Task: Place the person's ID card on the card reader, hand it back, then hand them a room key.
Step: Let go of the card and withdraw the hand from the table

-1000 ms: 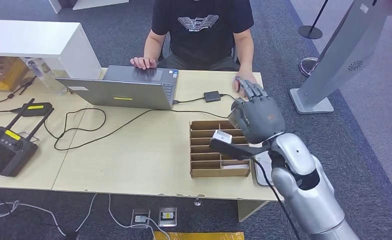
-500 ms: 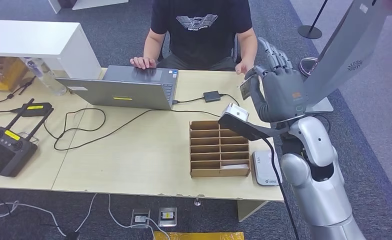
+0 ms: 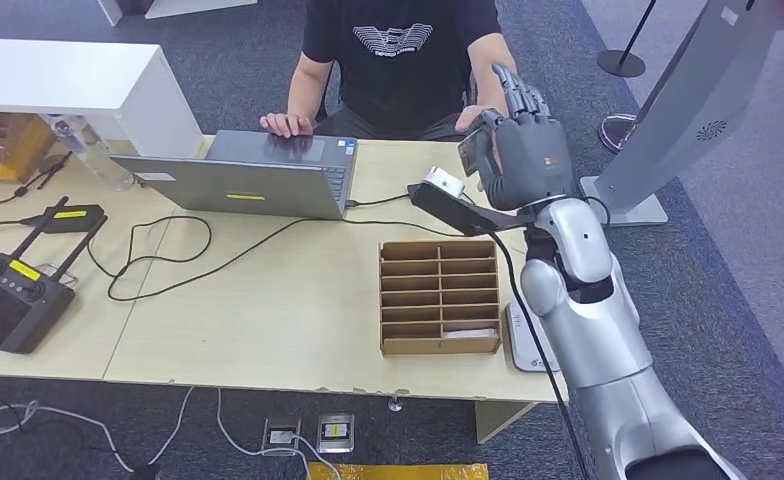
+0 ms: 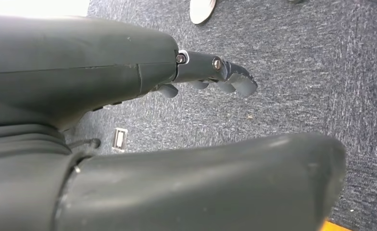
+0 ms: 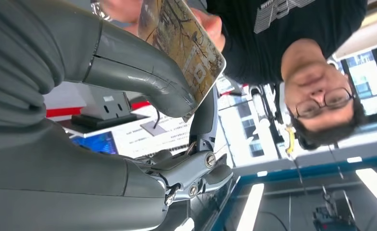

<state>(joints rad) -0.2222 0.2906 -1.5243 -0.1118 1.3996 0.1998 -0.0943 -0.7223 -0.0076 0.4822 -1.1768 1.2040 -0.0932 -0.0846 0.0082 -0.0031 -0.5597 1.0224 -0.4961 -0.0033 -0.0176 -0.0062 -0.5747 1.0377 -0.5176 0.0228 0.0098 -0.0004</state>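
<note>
while right hand (image 3: 521,150) pinches one card (image 5: 186,45) before one person (image 3: 403,60), left hand (image 4: 129,120) hangs, grip unclear.

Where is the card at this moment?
The card is held in the right hand, raised above the table's far edge, near the person's hand.

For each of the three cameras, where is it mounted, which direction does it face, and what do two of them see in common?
Head view: high on the robot, facing forward and down at the pale wooden desk; silver right arm, right hand raised.
Left wrist view: behind the left hand, facing grey carpet.
Right wrist view: behind the right hand, facing the seated person.
Shared: head and right wrist views both show the picture-printed card pinched by the right hand, and the person.
</note>
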